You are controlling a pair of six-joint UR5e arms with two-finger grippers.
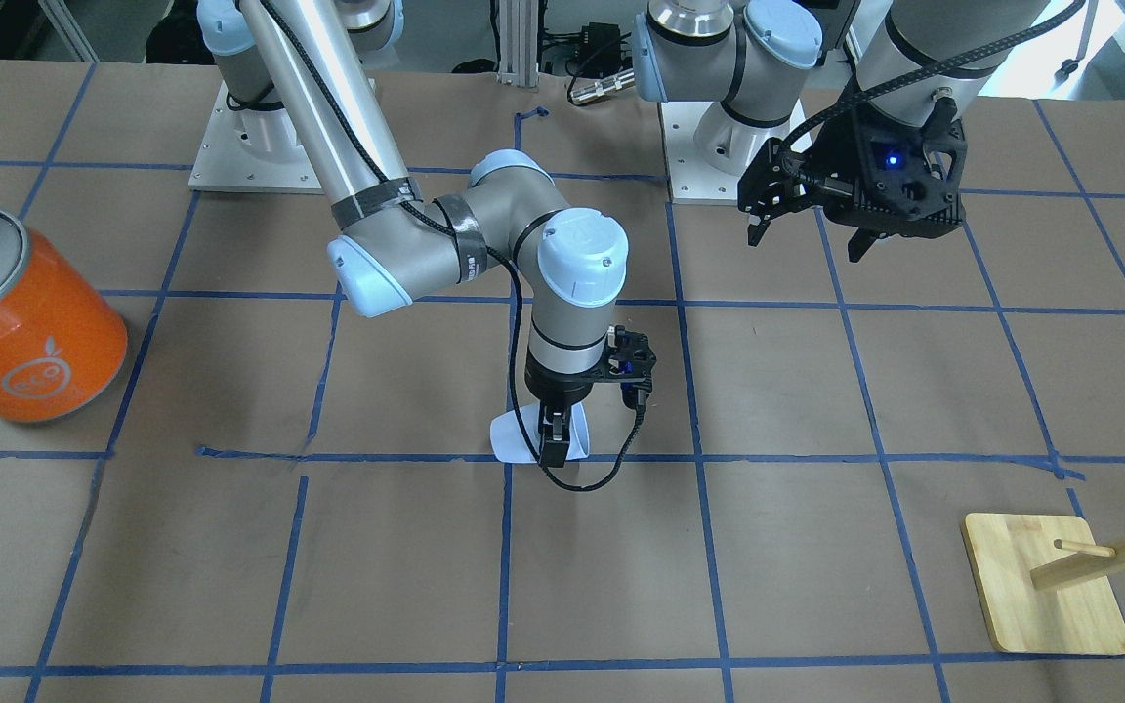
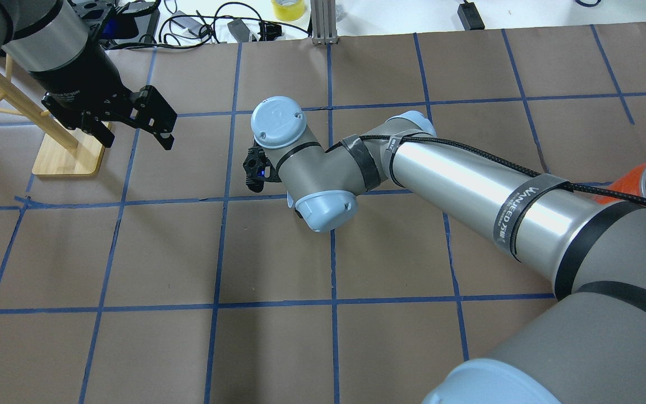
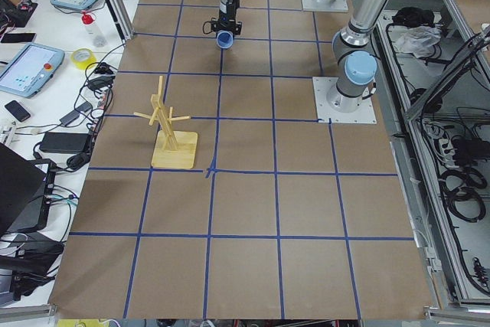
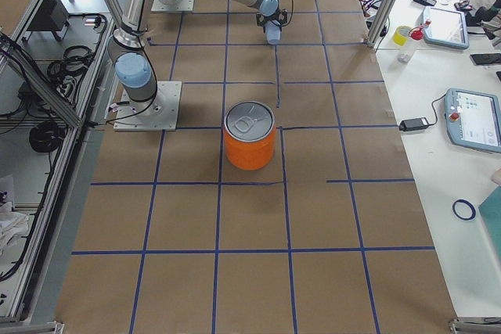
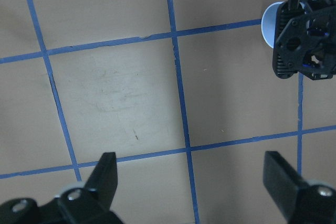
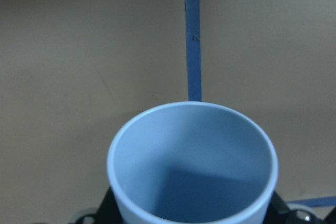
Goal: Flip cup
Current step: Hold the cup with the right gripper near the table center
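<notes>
The pale lavender-blue cup [image 1: 512, 439] is at the middle of the table, tilted, in my right gripper [image 1: 555, 441]. That gripper points down and is shut on the cup, its fingers over the cup's wall. In the right wrist view the cup [image 6: 191, 171] fills the lower half with its open mouth towards the camera. It also shows in the left wrist view [image 5: 266, 22] and the exterior left view [image 3: 224, 39]. My left gripper [image 1: 807, 234] is open and empty, raised above the table well away from the cup; it shows in the overhead view [image 2: 135, 132] too.
A big orange can [image 1: 25, 312] with a silver top stands on the robot's right side of the table [image 4: 250, 137]. A wooden peg rack [image 1: 1046, 586] on a square base stands on the left side, near the left gripper [image 2: 70, 151]. Blue tape lines grid the brown table.
</notes>
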